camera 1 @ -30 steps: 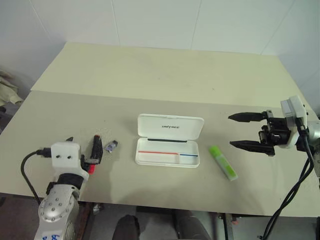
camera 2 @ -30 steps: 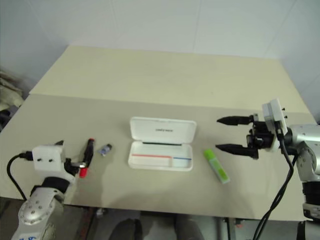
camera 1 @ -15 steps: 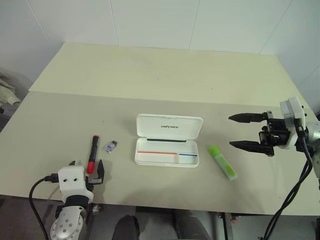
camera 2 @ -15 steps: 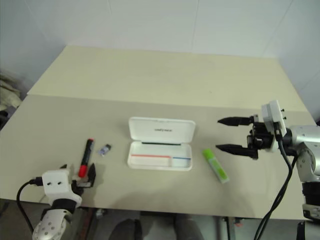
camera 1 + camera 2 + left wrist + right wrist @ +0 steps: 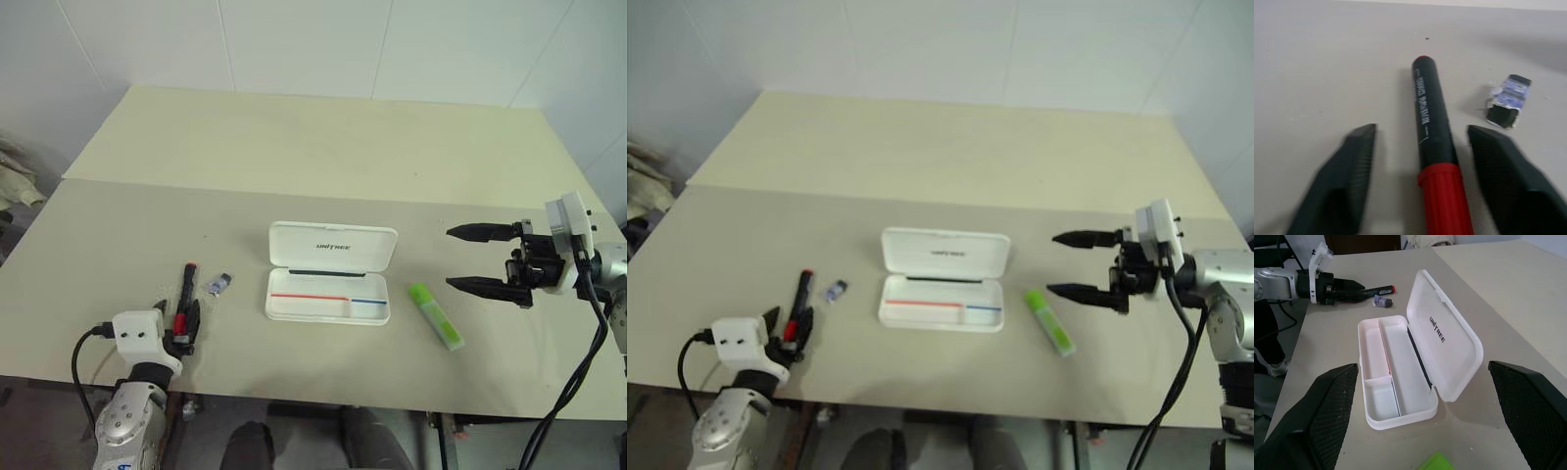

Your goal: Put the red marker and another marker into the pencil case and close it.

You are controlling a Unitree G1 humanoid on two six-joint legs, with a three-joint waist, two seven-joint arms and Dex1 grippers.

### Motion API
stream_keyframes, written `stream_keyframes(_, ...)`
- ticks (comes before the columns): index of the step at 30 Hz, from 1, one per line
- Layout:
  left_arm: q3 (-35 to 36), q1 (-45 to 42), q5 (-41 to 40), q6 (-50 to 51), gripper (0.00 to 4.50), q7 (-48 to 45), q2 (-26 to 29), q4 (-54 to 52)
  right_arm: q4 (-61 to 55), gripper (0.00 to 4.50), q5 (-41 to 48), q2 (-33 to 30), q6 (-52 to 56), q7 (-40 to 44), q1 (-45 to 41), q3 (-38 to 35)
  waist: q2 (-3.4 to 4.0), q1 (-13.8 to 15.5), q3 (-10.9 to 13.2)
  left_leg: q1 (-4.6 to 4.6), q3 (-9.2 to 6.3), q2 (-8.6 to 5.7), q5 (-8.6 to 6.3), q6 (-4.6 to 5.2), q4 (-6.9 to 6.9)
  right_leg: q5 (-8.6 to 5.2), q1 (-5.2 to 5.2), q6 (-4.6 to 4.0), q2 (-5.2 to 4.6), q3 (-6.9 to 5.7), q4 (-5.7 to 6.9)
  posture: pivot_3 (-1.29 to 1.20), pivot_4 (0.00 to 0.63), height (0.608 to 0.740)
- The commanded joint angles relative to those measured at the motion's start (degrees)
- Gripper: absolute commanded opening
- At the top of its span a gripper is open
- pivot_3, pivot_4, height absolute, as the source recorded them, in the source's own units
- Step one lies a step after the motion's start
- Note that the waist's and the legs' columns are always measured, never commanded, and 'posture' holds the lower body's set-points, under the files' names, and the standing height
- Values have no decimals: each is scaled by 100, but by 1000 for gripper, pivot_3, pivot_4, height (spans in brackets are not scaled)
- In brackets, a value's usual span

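Observation:
The red marker (image 5: pixel 185 297), red and black, lies on the table left of the pencil case. My left gripper (image 5: pixel 178 313) points level along it. Its fingers (image 5: pixel 1359 161) stand on either side of the marker's (image 5: pixel 1432 147) near part, open, with a gap on each side. The white pencil case (image 5: pixel 328 299) lies open mid-table with its lid (image 5: pixel 333 247) raised. The green marker (image 5: pixel 436 317) lies right of the case. My right gripper (image 5: pixel 449 258) hovers open beyond it, pointing toward the case (image 5: pixel 1400 382).
A small grey-purple clip-like object (image 5: pixel 219 285) lies between the red marker and the case, close to my left gripper's far side (image 5: pixel 1508 100). The beige table (image 5: pixel 294 157) stretches far behind the case. Its front edge runs just under my left hand.
My left hand has sunk to table level and its fingers have narrowed around the red marker's near part. The right gripper, case and green marker have stayed put.

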Motion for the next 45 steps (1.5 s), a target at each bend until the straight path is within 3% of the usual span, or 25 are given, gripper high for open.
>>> stream_keyframes(1, -110, -35, -227, 149, 1862, -154, -6, 119, -190, 4500, 102, -38, 8, -66, 50, -280, 0, -1, 0, 1, -1, 0, 0, 0, 5, 0, 6, 1, -1, 0, -4, 0, 150, 740)
stream_keyframes(5, -26, -99, -294, 237, 629, -129, 30, 118, -239, 4500, 111, -57, 21, -118, 101, -323, 0, 0, 0, 2, -4, -7, 0, 5, 12, 4, 19, 4, -9, 0, -17, 0, 150, 740)
stream_keyframes(11, 475, -495, -430, 342, 622, -15, 359, 102, -251, 4500, 112, -69, 35, -131, 135, -386, -3, -7, 1, 1, -12, -9, 1, 6, 11, 5, 20, 5, -10, -5, -17, 0, 150, 740)
stream_keyframes(16, 1061, -1413, -646, 650, 622, -147, 1338, 56, -228, 4500, 144, -50, 24, -77, 129, -447, -35, -22, 20, -4, -12, -7, 1, 6, 1, 6, 10, 5, -7, -8, -15, 0, 150, 740)
stream_keyframes(23, 1051, -2826, -915, 723, 622, -1038, 2657, 628, -324, 4500, 176, 1, 34, -192, 190, -471, -35, 12, 20, -19, -3, -2, -11, -8, -33, 33, -28, 58, -6, -23, -6, 0, 150, 740)
stream_keyframes(28, 370, -3840, -1472, 918, 622, -2335, 3275, 711, -383, 4500, 144, 49, -6, -306, 229, -465, -33, 24, 21, -35, -4, 8, -6, -23, -41, 23, -49, 62, 2, -34, 2, 0, 150, 740)
stream_keyframes(34, -685, -4963, -1868, 1280, 622, -3551, 3485, 700, -639, 4500, 209, 83, -32, -473, 548, -666, -34, 22, 22, -36, -3, 9, -8, -26, -35, 20, -47, 67, 5, -33, 4, 0, 150, 740)
stream_keyframes(45, -2141, -5187, -2012, 1693, 622, -4890, 3346, 256, -1164, 4500, 335, 72, 2, -761, 1312, -1216, -28, 5, 24, -32, -4, 8, -7, -25, -20, 19, -43, 71, 7, -25, 19, 0, 150, 740)
